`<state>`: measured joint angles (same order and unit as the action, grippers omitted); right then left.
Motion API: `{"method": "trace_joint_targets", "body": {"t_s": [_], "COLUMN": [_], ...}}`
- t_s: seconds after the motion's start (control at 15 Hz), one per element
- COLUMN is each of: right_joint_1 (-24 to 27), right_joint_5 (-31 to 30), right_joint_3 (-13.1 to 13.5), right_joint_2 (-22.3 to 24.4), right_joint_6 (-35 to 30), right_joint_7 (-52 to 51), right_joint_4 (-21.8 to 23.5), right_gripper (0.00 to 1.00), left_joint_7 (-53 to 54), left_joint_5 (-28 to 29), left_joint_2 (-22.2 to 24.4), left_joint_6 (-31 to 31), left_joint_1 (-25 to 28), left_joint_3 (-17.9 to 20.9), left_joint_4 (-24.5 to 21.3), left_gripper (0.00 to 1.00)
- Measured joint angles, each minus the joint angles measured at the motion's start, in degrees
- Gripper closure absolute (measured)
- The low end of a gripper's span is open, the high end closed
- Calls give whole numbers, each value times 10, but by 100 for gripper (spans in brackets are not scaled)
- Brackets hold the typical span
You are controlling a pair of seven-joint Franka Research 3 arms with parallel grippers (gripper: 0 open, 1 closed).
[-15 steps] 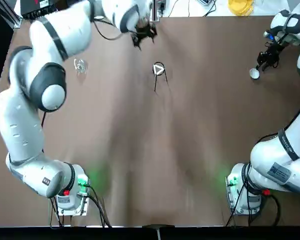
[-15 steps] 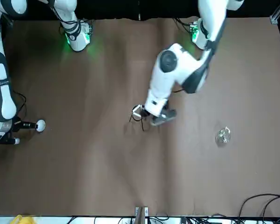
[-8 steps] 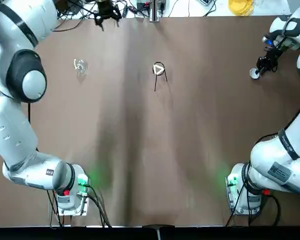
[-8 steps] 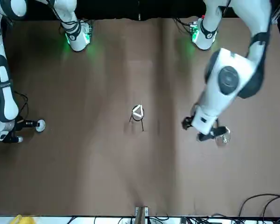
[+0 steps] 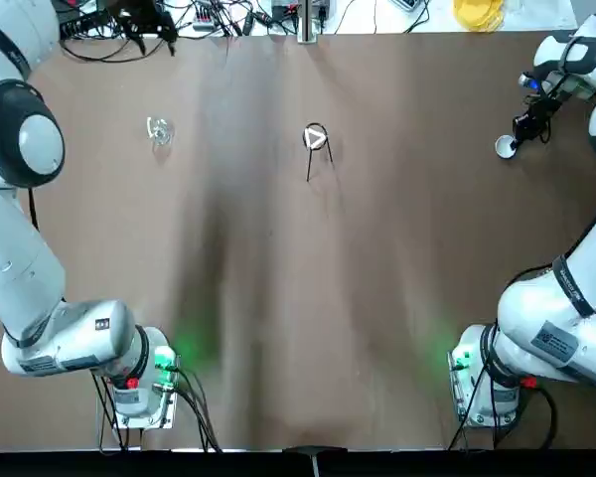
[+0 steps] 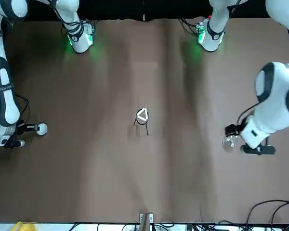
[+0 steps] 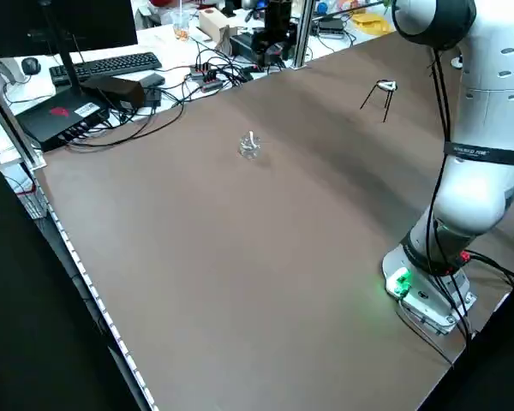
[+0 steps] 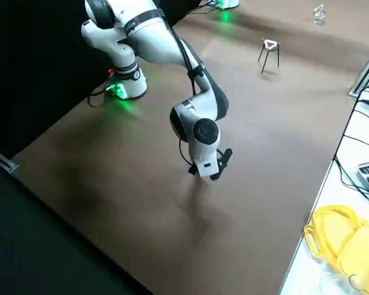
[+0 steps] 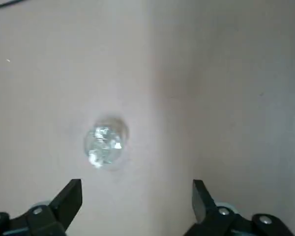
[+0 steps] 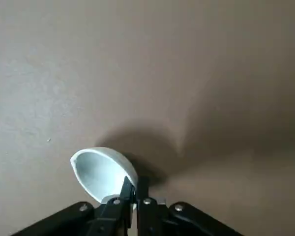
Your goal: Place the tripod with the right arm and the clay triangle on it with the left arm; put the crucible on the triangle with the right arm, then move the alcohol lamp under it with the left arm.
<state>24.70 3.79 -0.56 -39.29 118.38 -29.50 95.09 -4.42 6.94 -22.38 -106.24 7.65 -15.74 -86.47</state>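
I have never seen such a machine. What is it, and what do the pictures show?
Two robot arms share one brown table. Overhead, front and side cameras watch; each wrist has another. The right gripper pinches a small white cup above the table, away from the black wire stand. On that stand's ring lies a white triangle. The left gripper, open and empty, hangs above a small clear glass lamp.
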Motion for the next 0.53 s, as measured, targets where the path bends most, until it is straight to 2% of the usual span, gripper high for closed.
{"method": "trace_joint_targets", "body": {"t_s": [0.2, 0.33, 0.53], "right_joint_1": [-3, -15, -61], "right_joint_5": [-6, -6, -5], "right_joint_3": [-4, -16, -36], "right_joint_2": [0, 1, 26], "right_joint_6": [1, -2, -47], "right_joint_7": [-3, -4, -1], "right_joint_4": [-1, -5, -19], "right_gripper": [93, 93, 95], "left_joint_7": [98, 168, 305], "left_joint_5": [0, -5, -63], "left_joint_2": [0, 0, -1], "left_joint_6": [0, 0, 0], "left_joint_1": [45, 76, 135], "left_joint_3": [-1, -1, -1], "left_joint_4": [0, 0, -3], "left_gripper": [1, 1, 1]}}
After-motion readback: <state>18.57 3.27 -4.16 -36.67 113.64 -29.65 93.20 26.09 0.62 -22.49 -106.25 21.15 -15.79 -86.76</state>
